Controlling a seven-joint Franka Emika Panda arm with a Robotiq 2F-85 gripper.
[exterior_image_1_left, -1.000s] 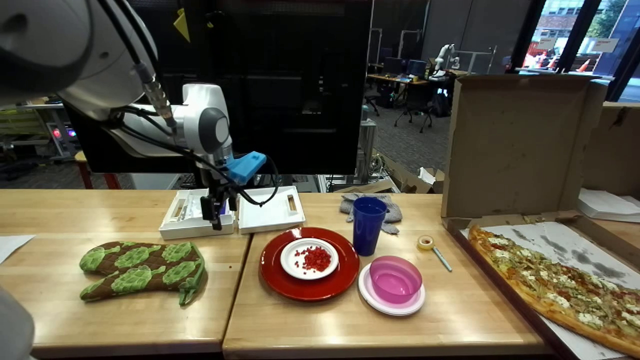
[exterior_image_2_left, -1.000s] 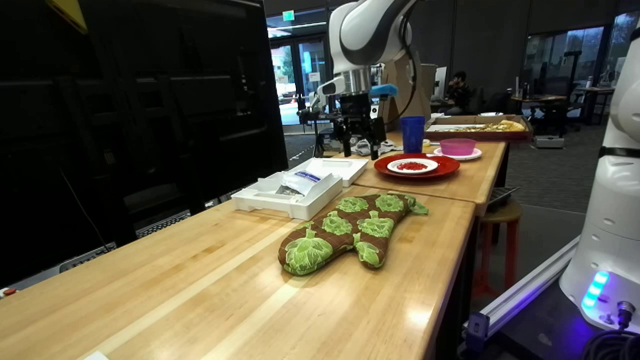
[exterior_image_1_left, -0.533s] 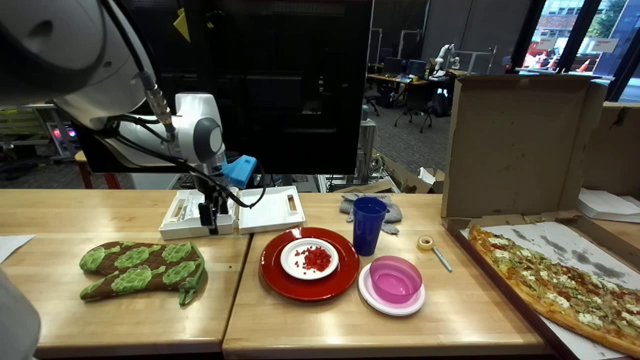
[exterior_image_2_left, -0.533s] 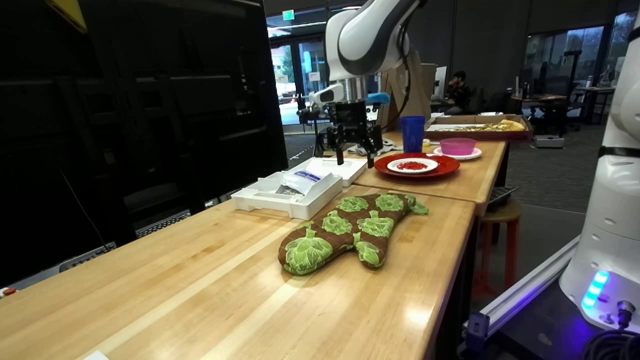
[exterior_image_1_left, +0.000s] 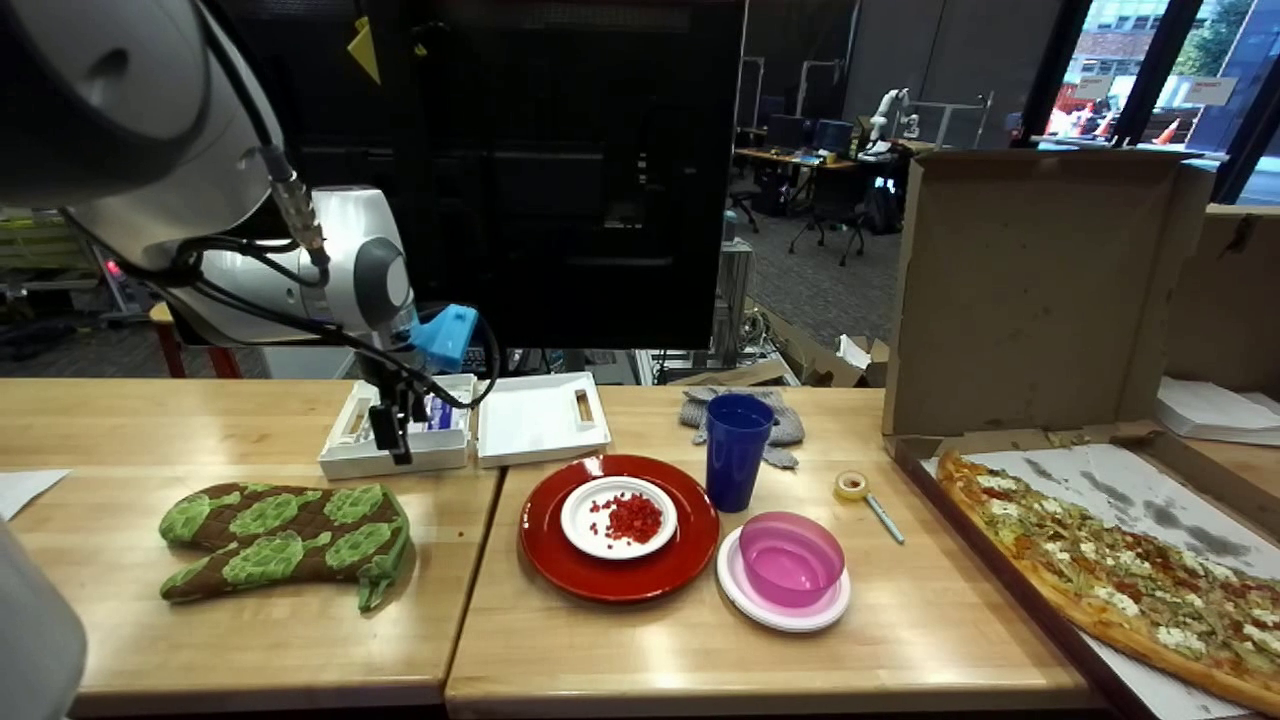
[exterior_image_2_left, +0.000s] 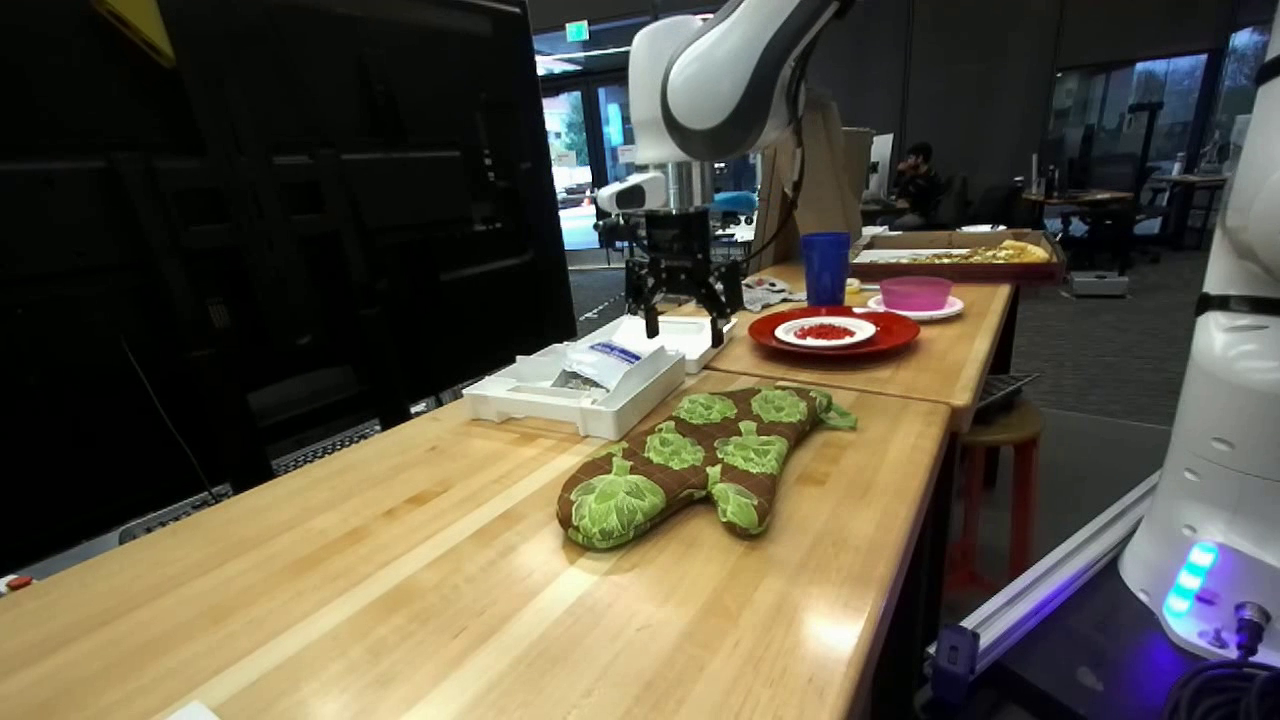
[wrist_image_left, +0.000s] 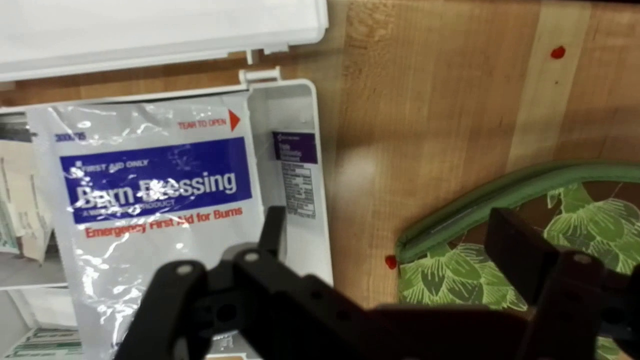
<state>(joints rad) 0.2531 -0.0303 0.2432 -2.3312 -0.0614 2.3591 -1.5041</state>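
My gripper is open and empty above the table. It shows in both exterior views (exterior_image_1_left: 404, 436) (exterior_image_2_left: 685, 336) and in the wrist view (wrist_image_left: 390, 215). In the wrist view one finger is over the white first-aid case (wrist_image_left: 324, 220) and the other over the brown and green oven mitt (wrist_image_left: 450, 280). The open case holds a silver burn dressing packet (wrist_image_left: 165, 260) and a purple-labelled packet (wrist_image_left: 296, 147). The mitt lies flat in both exterior views (exterior_image_1_left: 290, 535) (exterior_image_2_left: 700, 455). Red bits (wrist_image_left: 558, 52) lie on the wood. The gripper appears to touch nothing.
A red plate (exterior_image_1_left: 545, 530) carries a small white plate (exterior_image_1_left: 575, 525) with red pieces. Nearby are a blue cup (exterior_image_1_left: 735, 455), a pink bowl (exterior_image_1_left: 790, 560) on white plates, a tape roll (exterior_image_1_left: 851, 486), a marker (exterior_image_1_left: 885, 518), grey gloves (exterior_image_1_left: 790, 425) and an open pizza box (exterior_image_1_left: 1040, 300).
The arm and gripper have moved left in both exterior views, toward the white case and mitt. The gripper stays open. The objects on the table have not moved.
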